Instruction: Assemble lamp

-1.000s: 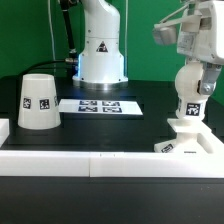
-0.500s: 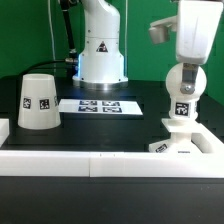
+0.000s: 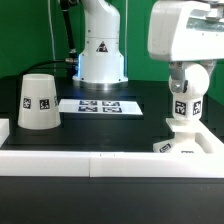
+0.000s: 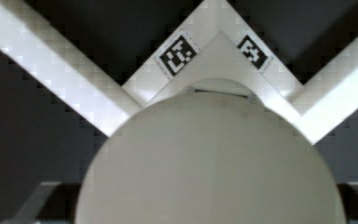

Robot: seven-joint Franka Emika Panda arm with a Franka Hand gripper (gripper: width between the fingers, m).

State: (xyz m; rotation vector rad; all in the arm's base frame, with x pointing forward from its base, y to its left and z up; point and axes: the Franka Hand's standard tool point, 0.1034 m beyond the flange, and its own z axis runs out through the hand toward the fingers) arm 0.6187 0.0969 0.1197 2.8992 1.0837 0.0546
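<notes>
The round white bulb stands upright on the flat square base at the exterior view's right. My gripper reaches down from above and is shut on the bulb's upper part. In the wrist view the bulb fills the space between my fingers, and the base's tagged corner shows beyond it. The tapered shade stands wide end down on the table at the exterior view's left, far from the gripper.
The marker board lies on the black table in the middle. A low white wall runs along the front and turns up beside the base. The arm's white pedestal stands behind.
The hand has stayed over the bulb and turned about it. The bulb and base have stayed in place.
</notes>
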